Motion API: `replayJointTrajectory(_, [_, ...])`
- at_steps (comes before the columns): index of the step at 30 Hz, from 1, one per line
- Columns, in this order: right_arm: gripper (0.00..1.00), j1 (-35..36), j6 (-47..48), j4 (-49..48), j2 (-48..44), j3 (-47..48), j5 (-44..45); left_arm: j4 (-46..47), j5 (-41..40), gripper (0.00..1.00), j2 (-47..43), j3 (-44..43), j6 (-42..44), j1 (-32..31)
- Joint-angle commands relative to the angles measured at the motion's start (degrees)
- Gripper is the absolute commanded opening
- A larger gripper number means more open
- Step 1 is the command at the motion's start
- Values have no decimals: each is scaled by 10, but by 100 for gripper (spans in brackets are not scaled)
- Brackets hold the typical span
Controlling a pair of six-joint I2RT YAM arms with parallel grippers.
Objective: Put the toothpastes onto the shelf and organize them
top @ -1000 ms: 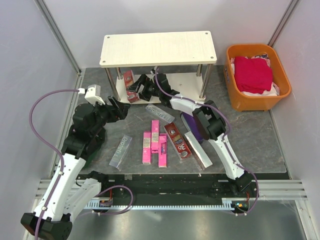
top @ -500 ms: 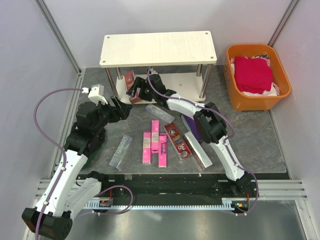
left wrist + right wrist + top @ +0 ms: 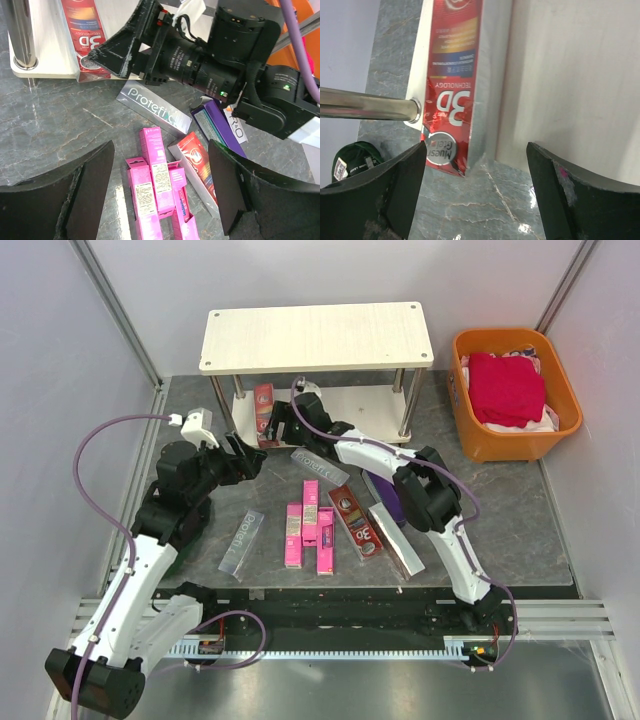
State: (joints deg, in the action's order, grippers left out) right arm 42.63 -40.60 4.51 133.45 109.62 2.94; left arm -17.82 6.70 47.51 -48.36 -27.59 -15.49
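Observation:
A red toothpaste carton (image 3: 264, 408) lies on the left end of the shelf's lower board (image 3: 360, 402), its near end over the board's edge; it also shows in the right wrist view (image 3: 454, 75) and the left wrist view (image 3: 84, 30). My right gripper (image 3: 281, 426) is open just in front of that end, not gripping it (image 3: 475, 195). My left gripper (image 3: 243, 462) is open and empty above the table (image 3: 160, 200). Three pink cartons (image 3: 309, 528), a red one (image 3: 357, 521), a purple one (image 3: 385, 490) and silver ones (image 3: 320, 466) (image 3: 241, 541) lie on the table.
The shelf's top board (image 3: 316, 335) is bare. An orange basket (image 3: 475, 440) with red cloth stands at the back right. A shelf leg (image 3: 365, 104) runs beside the red carton. Another silver carton (image 3: 396, 540) lies at the right of the pile.
The right gripper has drawn back a little toward the right, and the red carton now lies straight on the lower board. The left arm has shifted slightly.

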Motion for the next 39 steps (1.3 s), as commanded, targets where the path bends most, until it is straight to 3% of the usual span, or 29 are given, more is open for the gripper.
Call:
replayJointTrajectory(1, [88,-1,4,2,-25,-29,26,19,17,82,1,2,2,1])
replayJointTrajectory(7, [65,-4,-26,-28,37,21,-28,20,18,82,-3,1,3,2])
replayJointTrajectory(10, [59,-4,-38,-35,55,39,-28,19,20,82,-10,1,3,1])
replayJointTrajectory(18, [58,-6,-49,-39,74,58,-44,17,21,82,-17,3,1,1])
replayJointTrajectory(29, [73,-17,2,-62,-67,-109,-19,16,18,84,-1,17,3,1])
replayJointTrajectory(39, [98,-17,82,-15,-258,-295,21,25,49,85,91,18,-2,0])
